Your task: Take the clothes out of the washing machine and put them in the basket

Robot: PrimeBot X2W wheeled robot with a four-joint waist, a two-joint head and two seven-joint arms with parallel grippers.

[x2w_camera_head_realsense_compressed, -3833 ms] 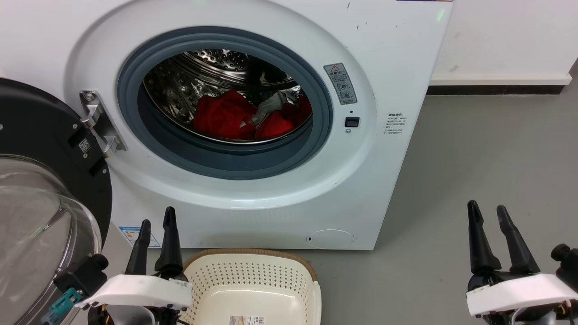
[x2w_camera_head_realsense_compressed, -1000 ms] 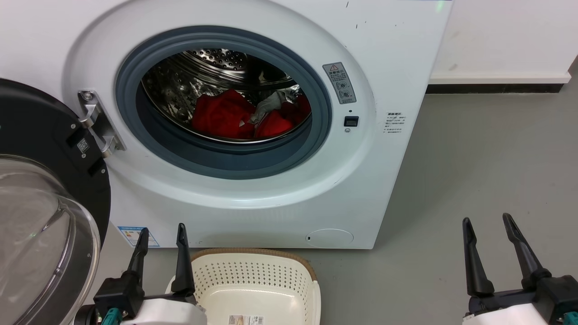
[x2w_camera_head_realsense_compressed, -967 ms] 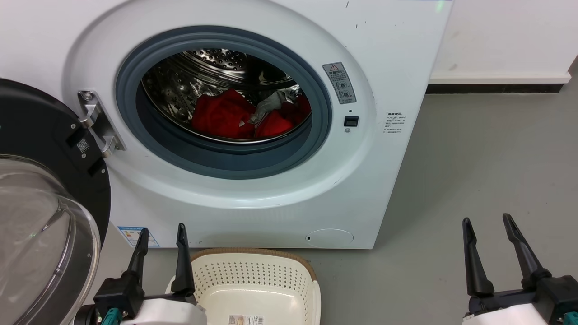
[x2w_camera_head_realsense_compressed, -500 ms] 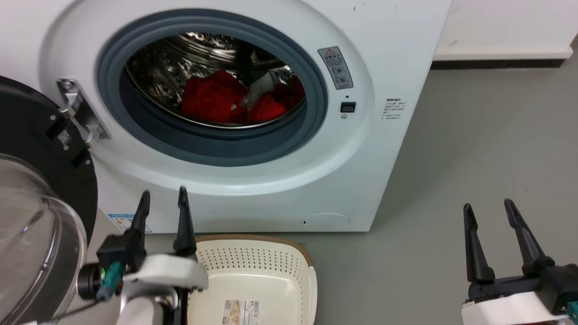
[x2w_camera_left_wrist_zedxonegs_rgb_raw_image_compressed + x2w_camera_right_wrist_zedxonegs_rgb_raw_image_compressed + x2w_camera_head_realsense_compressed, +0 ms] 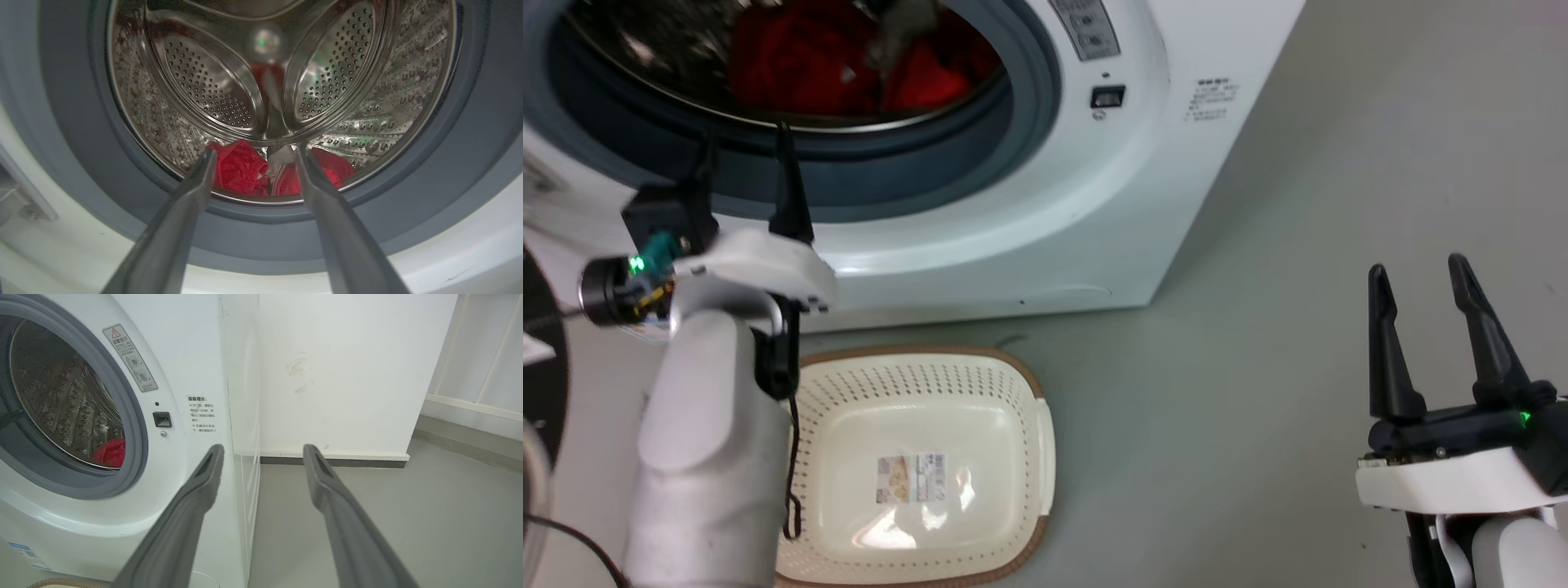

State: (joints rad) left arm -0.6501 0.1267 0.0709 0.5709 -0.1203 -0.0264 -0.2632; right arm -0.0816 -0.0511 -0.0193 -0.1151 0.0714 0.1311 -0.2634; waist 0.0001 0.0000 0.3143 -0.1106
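Red clothes (image 5: 809,69) with a pale patch lie at the bottom of the steel drum of the white washing machine (image 5: 1111,204); they also show as red folds (image 5: 241,167) and a red patch (image 5: 110,452). My left gripper (image 5: 745,140) is open at the lower lip of the grey door seal (image 5: 915,175), fingers pointing into the drum, apart from the clothes (image 5: 286,179). The cream basket (image 5: 915,465) sits empty on the floor below the machine. Over the floor at the right, my right gripper (image 5: 1417,273) stands open, holding nothing.
The machine's side wall (image 5: 241,416) and a white room wall (image 5: 347,375) stand ahead of the right gripper. Grey floor (image 5: 1298,245) stretches to the right of the machine. A black cable (image 5: 791,457) hangs from my left forearm over the basket's left rim.
The head camera has tilted down and come closer. My left arm has dropped slightly and reached forward, its fingertips going from in front of the machine to the door seal. The right gripper barely moved.
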